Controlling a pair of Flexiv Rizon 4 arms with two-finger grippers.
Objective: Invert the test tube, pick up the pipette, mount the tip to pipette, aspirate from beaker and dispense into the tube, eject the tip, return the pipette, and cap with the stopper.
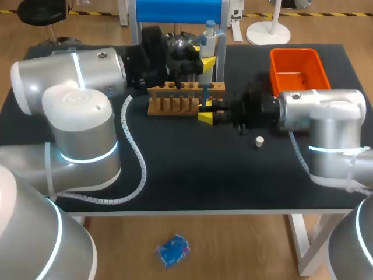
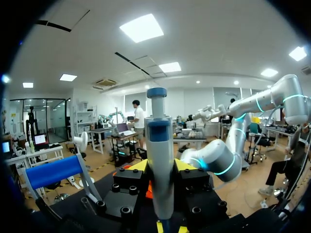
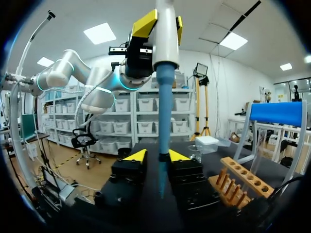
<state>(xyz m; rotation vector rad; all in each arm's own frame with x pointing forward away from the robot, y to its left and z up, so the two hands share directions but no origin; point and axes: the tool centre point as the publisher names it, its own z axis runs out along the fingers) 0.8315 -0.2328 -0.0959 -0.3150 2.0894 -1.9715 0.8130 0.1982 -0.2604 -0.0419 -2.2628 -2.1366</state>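
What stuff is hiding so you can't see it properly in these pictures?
1. Test tube: only faintly visible. Head view, the right gripper and wooden rack crowd that spot; right wrist view, its clear glass barely shows in the rack.
2. Pipette's lower end: left wrist view, cut off at the picture's edge beneath the left gripper.
3. Liquid in the pipette's tip: too small in every view.
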